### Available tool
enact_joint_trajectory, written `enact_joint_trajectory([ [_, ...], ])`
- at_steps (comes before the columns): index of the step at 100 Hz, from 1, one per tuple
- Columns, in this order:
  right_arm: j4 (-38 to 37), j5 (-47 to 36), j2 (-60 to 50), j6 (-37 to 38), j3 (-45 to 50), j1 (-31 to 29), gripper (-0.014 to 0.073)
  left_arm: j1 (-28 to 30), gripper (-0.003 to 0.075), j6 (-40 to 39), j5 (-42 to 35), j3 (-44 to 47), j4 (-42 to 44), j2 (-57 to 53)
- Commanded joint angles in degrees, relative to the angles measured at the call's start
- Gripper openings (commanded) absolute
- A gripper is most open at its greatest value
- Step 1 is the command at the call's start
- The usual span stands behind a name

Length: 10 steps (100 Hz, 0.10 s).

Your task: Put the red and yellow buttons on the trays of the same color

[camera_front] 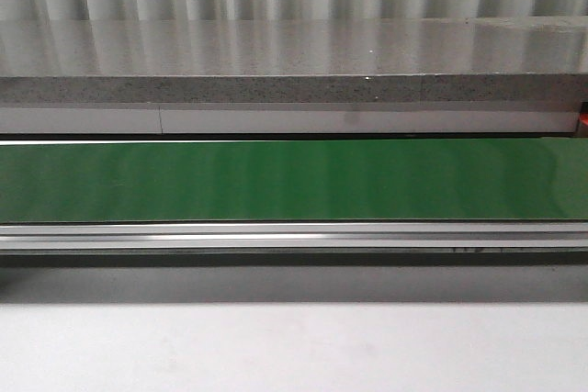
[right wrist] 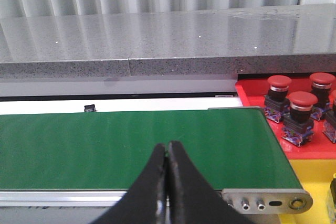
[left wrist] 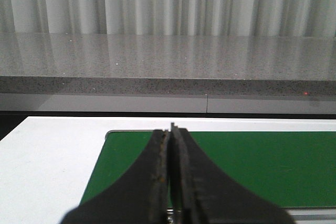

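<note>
- My left gripper (left wrist: 171, 129) and right gripper (right wrist: 168, 145) are pressed together, empty, over the bare green conveyor belt (camera_front: 294, 179).
- I'd wait, opening only once a button arrives; red mushroom buttons (right wrist: 302, 109) already fill the red tray (right wrist: 252, 90) beyond the belt's end.

Front view: neither arm nor gripper appears in frame.

Left wrist view: black two-fingered left gripper (left wrist: 171, 129) with curved dark fingers (left wrist: 156, 182), jaws pressed together along their full visible length, tips meeting in a narrow seam. Nothing sits between them. Fingers point away toward the far side of the scene, roughly level.

Right wrist view: black two-fingered right gripper (right wrist: 167, 146), same pose; fingers (right wrist: 184, 182) meet at the tips, jaws together, nothing gripped.
</note>
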Motion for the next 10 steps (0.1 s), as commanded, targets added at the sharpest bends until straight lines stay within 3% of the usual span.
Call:
enact_joint_trajectory([
  [1, -0.6, -4.7, -0.8, 0.1, 0.1, 0.0, -0.0067, 0.1, -0.002, -0.1, -4.8, 2.7, -0.4, -1.6],
  [10, -0.6, -4.7, -0.8, 0.1, 0.1, 0.0, -0.0067, 0.1, -0.002, -0.1, -4.8, 2.7, -0.4, -1.6],
])
